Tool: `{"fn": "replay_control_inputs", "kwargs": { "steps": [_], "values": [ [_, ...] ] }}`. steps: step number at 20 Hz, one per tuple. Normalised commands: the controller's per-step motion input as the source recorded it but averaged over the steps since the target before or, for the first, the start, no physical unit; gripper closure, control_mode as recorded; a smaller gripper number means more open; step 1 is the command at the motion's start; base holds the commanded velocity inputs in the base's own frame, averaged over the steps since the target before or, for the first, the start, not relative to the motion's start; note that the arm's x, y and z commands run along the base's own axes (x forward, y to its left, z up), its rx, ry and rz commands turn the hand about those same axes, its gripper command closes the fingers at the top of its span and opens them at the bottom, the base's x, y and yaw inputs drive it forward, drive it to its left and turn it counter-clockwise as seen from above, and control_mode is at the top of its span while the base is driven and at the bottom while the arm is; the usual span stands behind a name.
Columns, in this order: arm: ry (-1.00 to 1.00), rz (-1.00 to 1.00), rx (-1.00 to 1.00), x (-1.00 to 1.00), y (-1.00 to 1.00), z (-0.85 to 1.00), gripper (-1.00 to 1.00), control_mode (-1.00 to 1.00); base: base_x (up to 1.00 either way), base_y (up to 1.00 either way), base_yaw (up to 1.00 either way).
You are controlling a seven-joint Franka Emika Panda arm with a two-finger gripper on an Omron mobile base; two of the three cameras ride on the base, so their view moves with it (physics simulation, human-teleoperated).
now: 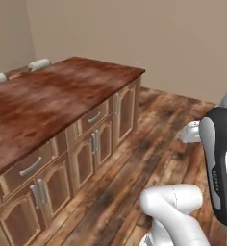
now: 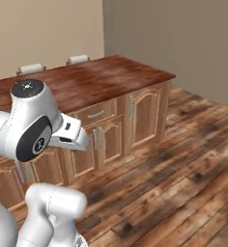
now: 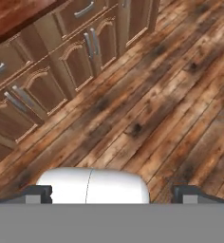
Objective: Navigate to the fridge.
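Claw (image 3: 112, 192) fingertips spread wide over plank floor (image 3: 171, 95), beside the wooden island (image 1: 53, 96).

White arm folded above the base, elbow raised, forearm angled downward. Gripper (image 3: 112, 192) faces down; its two dark fingertips (image 3: 38, 192) stand wide apart at the lower edge of the hand view, with nothing between them.

white rounded arm (image 2: 34, 120), dark joint caps, glossy segments
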Motion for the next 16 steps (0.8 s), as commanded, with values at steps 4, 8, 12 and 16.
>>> {"fn": "replay_control_inputs", "kwargs": {
  "steps": [4, 8, 12, 16],
  "values": [
    [0.00, 0.00, 0.00, 0.00, 0.00, 0.00, -1.00, 1.00, 0.00, 0.00, -0.96],
    [0.00, 0.00, 0.00, 0.00, 0.00, 0.00, -1.00, 1.00, 0.03, 0.00, -0.96],
    [0.00, 0.00, 0.00, 0.00, 0.00, 0.00, -1.00, 1.00, 0.24, 0.32, -0.96],
    [0.00, 0.00, 0.00, 0.00, 0.00, 0.00, -1.00, 1.00, 0.74, 0.59, -0.81]
  ]
}}
